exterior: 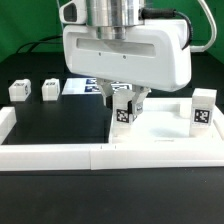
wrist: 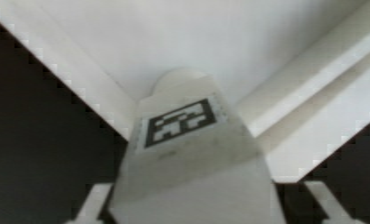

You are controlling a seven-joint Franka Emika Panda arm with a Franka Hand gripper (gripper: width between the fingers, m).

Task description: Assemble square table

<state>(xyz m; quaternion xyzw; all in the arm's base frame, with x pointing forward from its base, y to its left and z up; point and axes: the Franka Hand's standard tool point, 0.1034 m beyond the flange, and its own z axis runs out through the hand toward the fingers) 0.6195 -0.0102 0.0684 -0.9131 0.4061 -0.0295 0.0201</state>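
The gripper (exterior: 124, 104) is closed on one white leg (exterior: 123, 112), holding it upright at the tabletop (exterior: 165, 135) edge on the exterior view's left, so I judge a leg is being fitted, and next comes letting go of it, as it already stands in its corner.

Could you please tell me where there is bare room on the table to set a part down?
The widest bare patch is the black surface, bordered by two small legs behind, the white wall in front and the tabletop on the exterior view's right. It is crowded over the tabletop, where the pincer grips a leg; another leg stands further right.
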